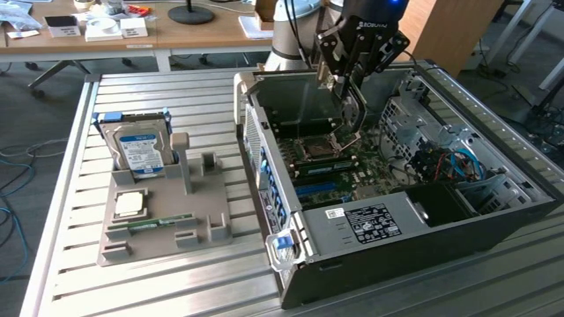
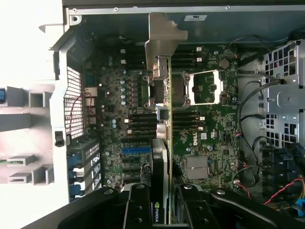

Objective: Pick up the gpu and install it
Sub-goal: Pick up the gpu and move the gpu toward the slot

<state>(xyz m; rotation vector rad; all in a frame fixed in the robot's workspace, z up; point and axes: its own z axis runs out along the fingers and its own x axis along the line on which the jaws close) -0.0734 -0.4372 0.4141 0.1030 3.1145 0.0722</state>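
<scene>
I'm looking over an office-like lab: slatted metal bench (image 1: pixel 176 290) carrying an opened computer tower (image 1: pixel 397 257), wooden desks (image 1: pixel 220 30) sitting behind.

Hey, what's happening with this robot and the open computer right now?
The robot's hand is shut on the gpu, holding it on edge above the motherboard inside the open computer case. The card isn't seated in a slot yet. A hard drive stands on the grey tray at the exterior view's left.
</scene>
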